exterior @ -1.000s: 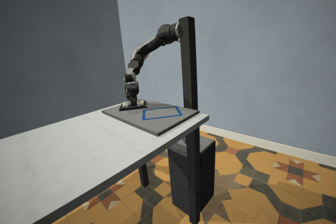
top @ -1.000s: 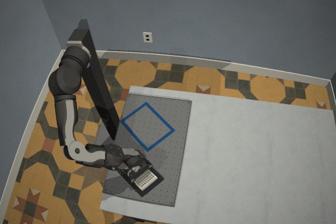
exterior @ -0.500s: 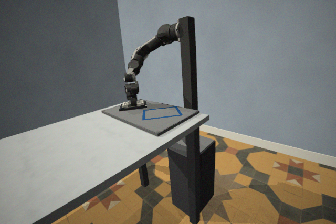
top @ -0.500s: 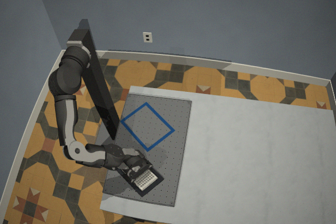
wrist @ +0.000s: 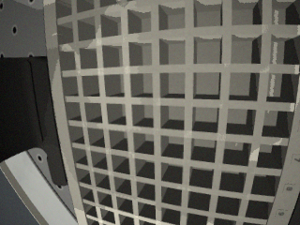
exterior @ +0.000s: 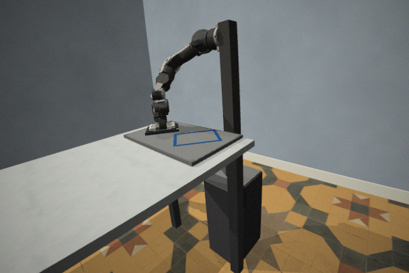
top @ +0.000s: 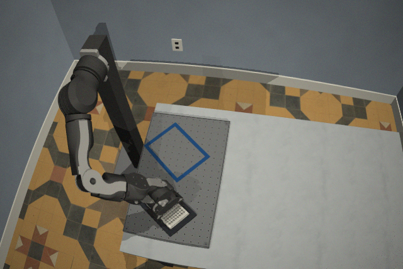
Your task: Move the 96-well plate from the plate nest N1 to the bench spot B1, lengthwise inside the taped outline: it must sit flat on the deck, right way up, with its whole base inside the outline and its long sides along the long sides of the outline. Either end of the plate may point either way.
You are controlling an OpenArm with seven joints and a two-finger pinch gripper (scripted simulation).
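Note:
The white 96-well plate sits in the black plate nest at the near end of the grey perforated deck. My gripper reaches straight down over the plate and is shut on it across its width. In the exterior view the gripper stands on the plate. The wrist view is filled by the plate's well grid, with a dark gripper finger at the left. The blue taped outline lies empty further along the deck, also seen in the exterior view.
The dark arm column rises at the deck's left edge, beside the outline. The deck lies at the left end of a long pale bench. The bench's front edge runs close below the nest.

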